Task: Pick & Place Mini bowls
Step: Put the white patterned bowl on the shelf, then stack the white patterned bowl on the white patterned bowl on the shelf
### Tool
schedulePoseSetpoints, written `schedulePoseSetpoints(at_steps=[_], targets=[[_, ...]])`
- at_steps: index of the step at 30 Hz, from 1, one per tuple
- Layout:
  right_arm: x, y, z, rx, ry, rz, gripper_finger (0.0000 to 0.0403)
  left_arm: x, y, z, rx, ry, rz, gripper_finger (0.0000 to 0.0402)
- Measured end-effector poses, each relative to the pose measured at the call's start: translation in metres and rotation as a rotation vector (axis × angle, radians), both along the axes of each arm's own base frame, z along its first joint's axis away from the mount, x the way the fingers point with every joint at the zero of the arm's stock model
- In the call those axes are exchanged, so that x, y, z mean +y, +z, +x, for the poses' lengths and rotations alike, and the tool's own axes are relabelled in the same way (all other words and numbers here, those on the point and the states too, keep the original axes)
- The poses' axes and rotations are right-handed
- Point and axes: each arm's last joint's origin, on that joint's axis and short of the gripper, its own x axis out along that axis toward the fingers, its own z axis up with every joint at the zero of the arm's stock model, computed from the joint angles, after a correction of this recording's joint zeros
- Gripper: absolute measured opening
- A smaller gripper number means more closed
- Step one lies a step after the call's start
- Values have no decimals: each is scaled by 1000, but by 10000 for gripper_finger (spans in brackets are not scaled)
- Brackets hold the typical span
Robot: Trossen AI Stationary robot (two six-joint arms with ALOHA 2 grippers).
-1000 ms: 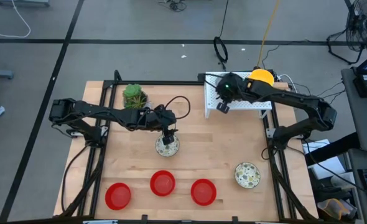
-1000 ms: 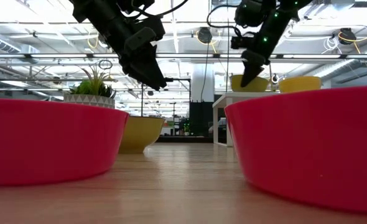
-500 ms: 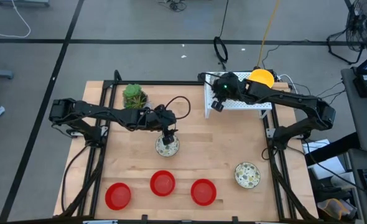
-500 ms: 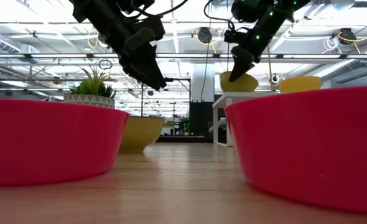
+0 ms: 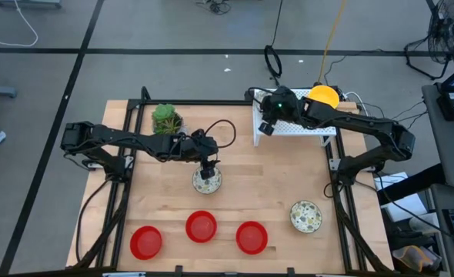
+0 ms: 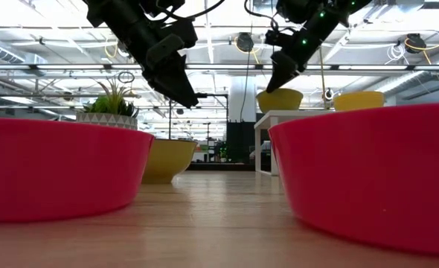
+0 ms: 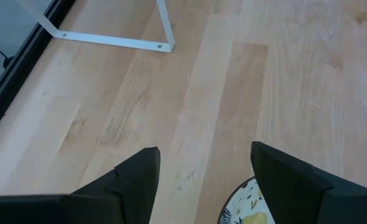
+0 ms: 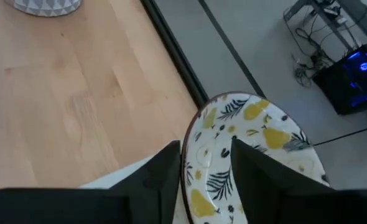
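1. Shifted a bit toward the table's left vs. 1 s ago: right gripper (image 5: 266,126), now at the left edge of the white rack (image 5: 308,129) at the table's far right corner.
2. Fingers part open around the rim of the floral bowl (image 8: 252,155); one finger inside the rim, one outside, per right wrist view. Bowl tilted, yellow-leaf pattern facing the cam.
3. Seen in low view just under the right gripper's tips, yellowish outside, at about rack-top height. Touching the rack or not: can't tell.
4. No change at left gripper (image 5: 206,171): hovers over the mid-table floral bowl (image 5: 207,181), fingers (image 7: 130,183) spread wide, nothing between them. Only that bowl's edge visible past the fingers in left wrist view.
5. Sitting on the rack's far side, behind the right arm: yellow bowl (image 5: 322,95).
6. Resting on the table (image 5: 273,177) near its right edge, well apart from both grippers: third floral bowl (image 5: 306,216).
7. Lined up along the near edge, left to centre: 3 red bowls (image 5: 145,241) (image 5: 201,226) (image 5: 252,237).
8. Standing at the far left, beside the left arm: plant pot (image 5: 165,119).
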Motion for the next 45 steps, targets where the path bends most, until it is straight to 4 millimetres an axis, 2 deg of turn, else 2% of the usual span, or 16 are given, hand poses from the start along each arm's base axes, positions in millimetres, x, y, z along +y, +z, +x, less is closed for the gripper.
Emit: schedulePoseSetpoints(at_steps=[8,13,18,27,33,37,41,45], targets=[[13,21,-8,-77,37,-48,145,0,0,0,-6,16,-31,255],[36,40,-19,-140,95,-67,142,-8,-1,0,-7,-83,-222,255],[65,49,-23,-157,217,-49,142,-26,-4,-4,54,-219,-349,255],[110,47,-19,-192,378,115,141,-68,-14,-17,215,-311,-316,255],[131,42,-17,-200,427,161,141,-90,-15,-24,226,-312,-126,255],[142,34,-15,-225,432,181,141,-97,-19,-27,219,-310,-80,255],[152,26,-14,-228,464,185,141,-100,-35,-35,243,-326,-94,255],[159,23,-14,-245,494,186,140,-96,-51,-41,238,-263,-58,255]])
